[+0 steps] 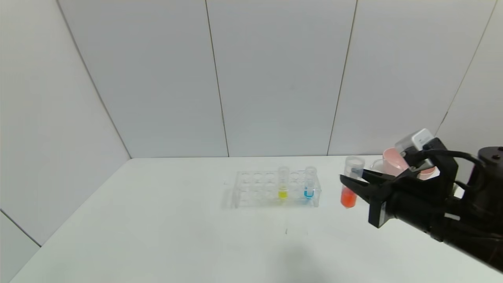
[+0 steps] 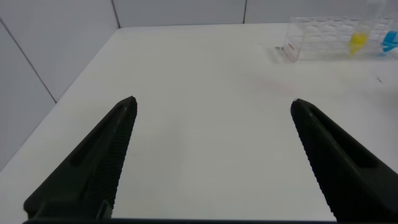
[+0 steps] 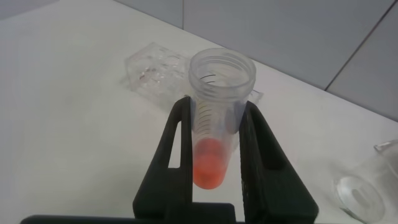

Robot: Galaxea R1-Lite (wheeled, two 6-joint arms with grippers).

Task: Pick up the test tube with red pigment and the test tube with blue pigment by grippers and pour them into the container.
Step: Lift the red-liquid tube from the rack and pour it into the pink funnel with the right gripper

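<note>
1. Clamped in the right gripper [image 1: 359, 184], the test tube with red pigment [image 1: 349, 188] is held upright above the table [image 1: 157, 236], right of the rack [image 1: 275, 189].
2. Left gripper [image 2: 211, 134] fingers are seen spread apart.
3. The container [image 3: 367, 186] is seen beside the tube.

The right gripper [image 1: 355, 184] reaches in level from the right, jaws closed on something upright between them. The left gripper [image 2: 211, 118] hangs with jaws spread wide.

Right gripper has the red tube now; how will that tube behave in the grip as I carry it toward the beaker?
The test tube with red pigment looks smooth and round, so it may slip or twist between the right gripper fingers. Its mouth is open, so tilting probably spills. Only the bottom holds liquid, so it is likely light.
</note>
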